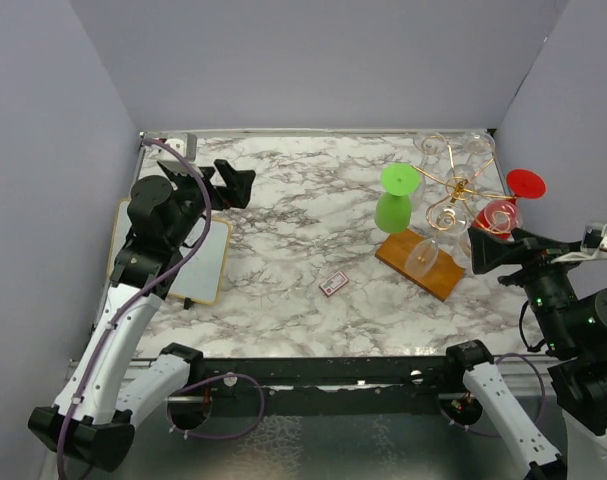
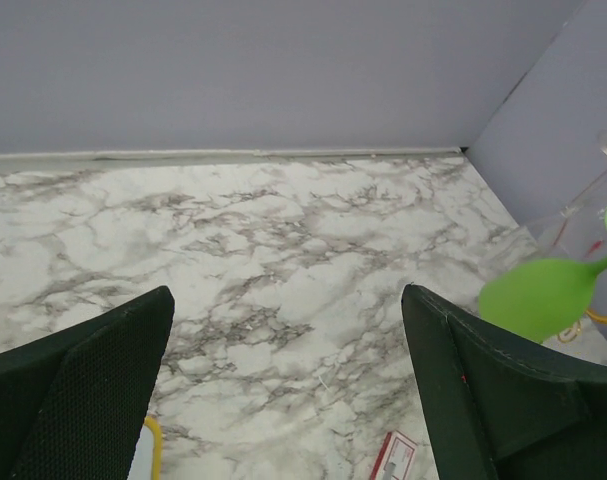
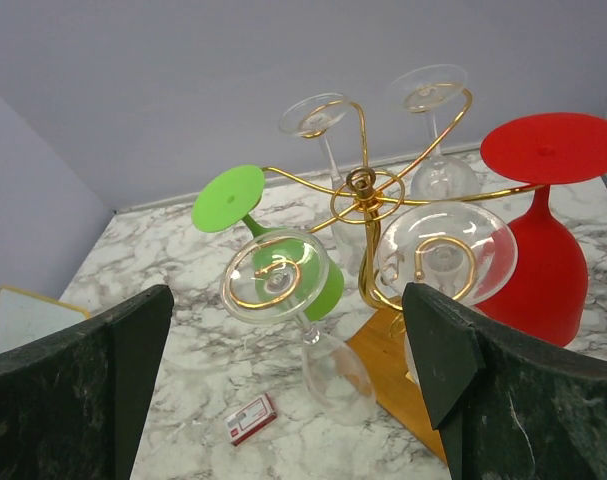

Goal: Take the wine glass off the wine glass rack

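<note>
From above, the wine glass rack [image 1: 461, 188] stands toward the far right corner of the desk [image 1: 303, 230], its wooden base [image 1: 428, 268] set at an angle; glasses hang upside down from its curled arms, among them a green glass [image 1: 393, 212] and a red glass [image 1: 526, 184]; the right gripper [image 1: 480, 252] sits just beside the rack on its near right side, fingers apart; the left gripper [image 1: 225, 183] is well apart from it, near the far left corner above a white board [image 1: 198, 262], fingers also parted; a small card [image 1: 333, 284] lies mid-desk.

The left wrist view shows both fingers [image 2: 83, 385] spread wide with marble, the small card and the white board's edge between them; the green foot peeks in at the right.

The right wrist view shows its fingers [image 3: 78, 385] open and empty, framing the rack; a clear wine glass [image 3: 328, 370] hangs nearest, its foot caught in a gold spiral, with a second clear one just beside it.

To do this well, I would close gently on the bowl or stem; lift just enough to free the foot from the wire; then draw it out along the open end of the curl; the light rack may tip, and the neighbouring glasses are close enough to knock.
</note>
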Action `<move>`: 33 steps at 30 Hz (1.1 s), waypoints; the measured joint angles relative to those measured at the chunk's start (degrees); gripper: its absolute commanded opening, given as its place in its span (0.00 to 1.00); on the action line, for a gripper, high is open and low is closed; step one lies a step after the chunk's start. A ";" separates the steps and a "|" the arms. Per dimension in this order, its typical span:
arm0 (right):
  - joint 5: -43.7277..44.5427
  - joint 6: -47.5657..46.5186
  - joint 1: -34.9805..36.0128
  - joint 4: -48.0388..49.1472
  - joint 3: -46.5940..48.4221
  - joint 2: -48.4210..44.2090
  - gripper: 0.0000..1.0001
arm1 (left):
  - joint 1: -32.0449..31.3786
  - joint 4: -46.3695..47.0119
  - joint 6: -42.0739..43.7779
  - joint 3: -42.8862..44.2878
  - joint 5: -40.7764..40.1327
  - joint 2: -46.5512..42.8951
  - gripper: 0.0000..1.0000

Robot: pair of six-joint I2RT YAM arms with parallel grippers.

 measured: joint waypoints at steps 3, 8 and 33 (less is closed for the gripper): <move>0.20 0.61 0.17 0.00 -0.92 -1.68 0.99 | 0.00 0.00 -1.95 -0.50 3.65 1.33 0.99; 0.37 1.14 0.24 -0.02 -0.66 -1.05 0.99 | -0.20 0.24 -6.21 -1.97 11.13 3.69 0.99; -5.16 -5.62 0.28 6.67 0.46 1.20 0.99 | -22.58 26.32 -49.90 -1.42 18.84 26.21 0.89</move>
